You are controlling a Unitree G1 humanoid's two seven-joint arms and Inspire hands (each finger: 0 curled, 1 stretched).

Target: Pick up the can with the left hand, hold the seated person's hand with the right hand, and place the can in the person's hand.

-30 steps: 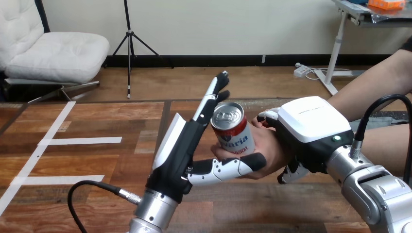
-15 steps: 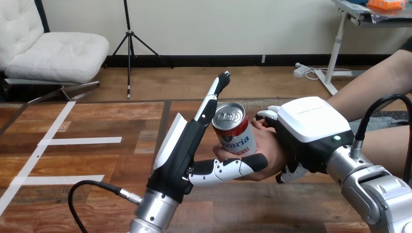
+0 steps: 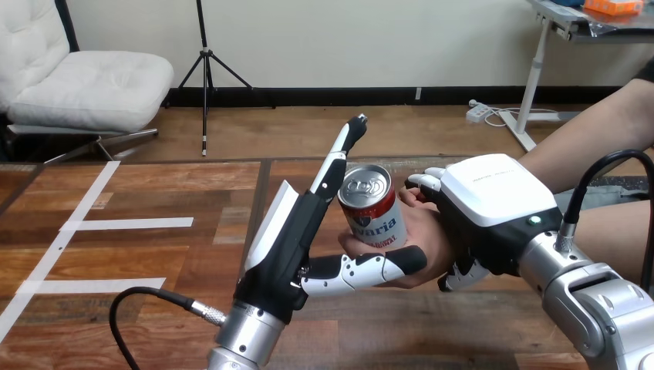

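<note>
Wooden table (image 3: pixel 193 193): spanning the lower half of the frame, its planks showing mixed brown tones. White tape strips (image 3: pixel 127 223) lying flat at left and lower left; a dark seam (image 3: pixel 261 193) running down near centre.

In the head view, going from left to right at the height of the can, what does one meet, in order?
left hand → can → person's hand → right hand

Red-and-white can (image 3: pixel 374 208) stands tilted in person's hand (image 3: pixel 426 235).
</note>
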